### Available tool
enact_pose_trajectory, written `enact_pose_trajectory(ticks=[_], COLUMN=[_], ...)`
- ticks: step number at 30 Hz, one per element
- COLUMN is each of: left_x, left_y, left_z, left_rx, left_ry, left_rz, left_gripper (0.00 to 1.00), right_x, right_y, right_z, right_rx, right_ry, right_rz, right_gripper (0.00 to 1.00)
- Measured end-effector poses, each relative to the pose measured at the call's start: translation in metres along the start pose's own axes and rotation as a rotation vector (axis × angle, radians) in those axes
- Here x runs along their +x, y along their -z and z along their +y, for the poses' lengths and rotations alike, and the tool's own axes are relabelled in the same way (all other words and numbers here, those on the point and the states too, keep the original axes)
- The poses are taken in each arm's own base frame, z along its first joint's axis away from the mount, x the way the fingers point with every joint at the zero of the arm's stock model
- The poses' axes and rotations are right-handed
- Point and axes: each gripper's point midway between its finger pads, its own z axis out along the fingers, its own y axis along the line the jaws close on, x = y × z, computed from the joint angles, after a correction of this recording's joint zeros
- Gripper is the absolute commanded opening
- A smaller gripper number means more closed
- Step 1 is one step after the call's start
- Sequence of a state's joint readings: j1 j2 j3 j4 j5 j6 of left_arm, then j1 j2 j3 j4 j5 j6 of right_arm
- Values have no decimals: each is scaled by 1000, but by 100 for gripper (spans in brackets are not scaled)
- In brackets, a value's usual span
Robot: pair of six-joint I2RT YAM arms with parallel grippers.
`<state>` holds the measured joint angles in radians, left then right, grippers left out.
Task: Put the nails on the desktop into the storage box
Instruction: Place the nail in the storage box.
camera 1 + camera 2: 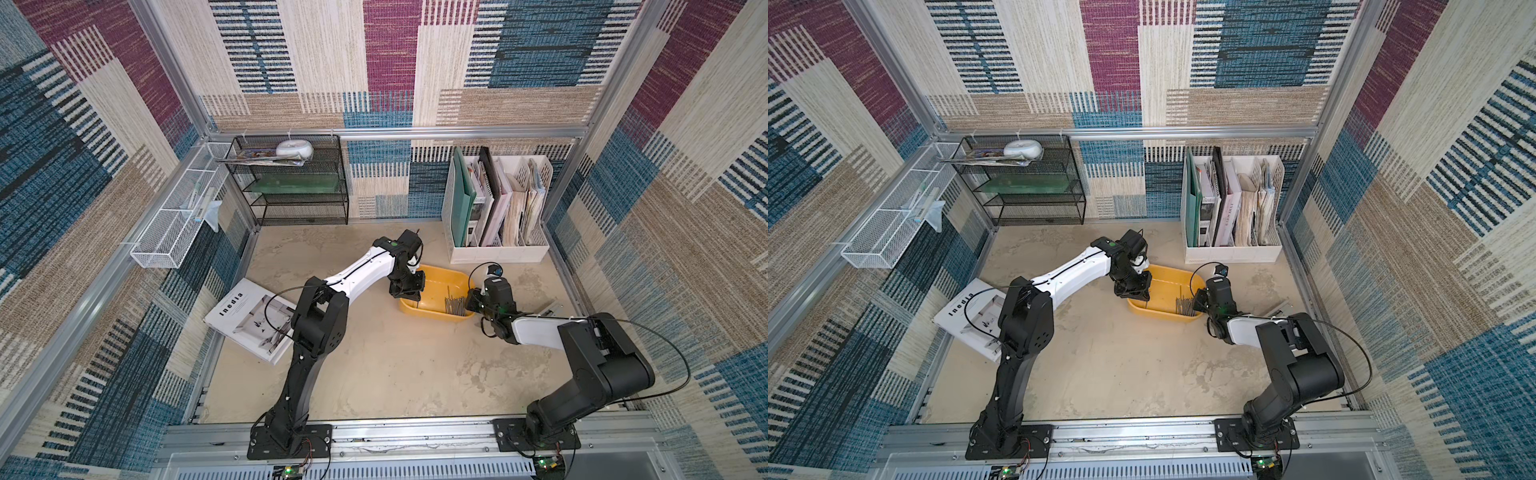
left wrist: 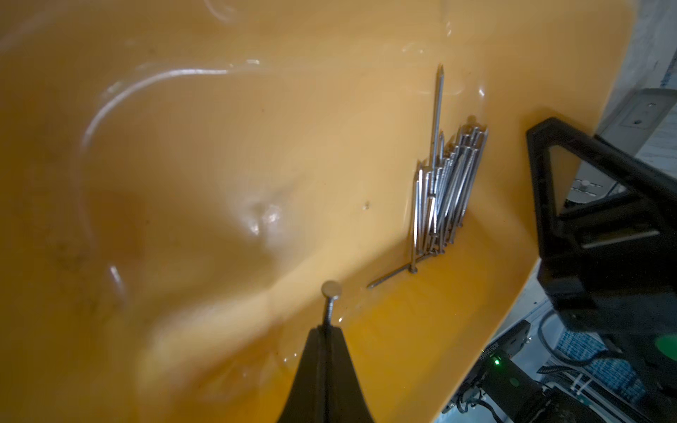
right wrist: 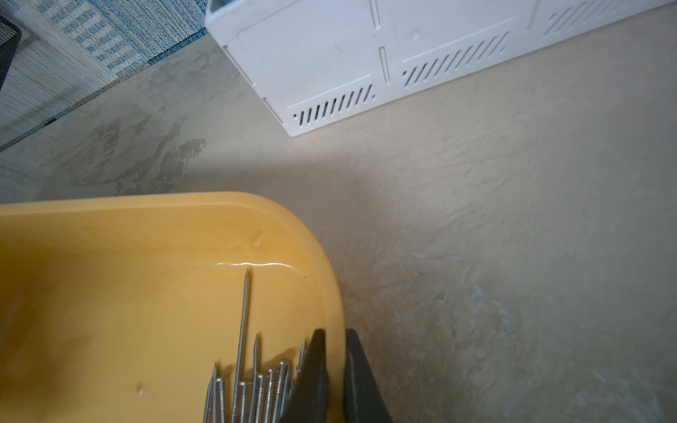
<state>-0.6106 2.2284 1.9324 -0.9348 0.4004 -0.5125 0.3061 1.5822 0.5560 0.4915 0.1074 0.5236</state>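
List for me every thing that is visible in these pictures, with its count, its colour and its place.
nails: one bundle, not countable, grey, inside the storage box, at the right arm's end
single nail: one, grey, pinched over the box
storage box: one, yellow-orange, mid desktop
desktop: one, mottled beige
magazine: one, white, desktop's left edge
file organiser: one, white, back right
mesh shelf: one, black, back left
mesh basket: one, white, on left wall
left gripper: black, shut on the single nail
right gripper: black, clamped on the box's rim
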Motion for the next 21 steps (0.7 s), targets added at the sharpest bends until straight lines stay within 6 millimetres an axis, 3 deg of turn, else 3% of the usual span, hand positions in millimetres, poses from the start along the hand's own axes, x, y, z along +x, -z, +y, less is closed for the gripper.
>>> enact_pose_trajectory(ticks=[4, 7, 13, 16, 21], left_x=[-3, -5, -6, 2, 20], left_y=[1, 17, 91, 126, 159], left_z=[-3, -12, -40, -32, 17], left_rx=[19, 35, 92, 93, 39], left_ry=[12, 4, -57, -53, 25], left_rz=[-12, -44, -201, -271, -348], left_gripper=[40, 44, 47, 48, 49], right_x=[0, 0, 1, 2, 5], right_y=[0, 0, 0, 0, -1], right_z=[2, 1, 0, 3, 10], right_rx=[-7, -4, -2, -9, -27], right_ry=[-4, -3, -6, -3, 6], right_rz=[0, 0, 2, 2, 11], right_gripper=[0, 0, 0, 0, 0])
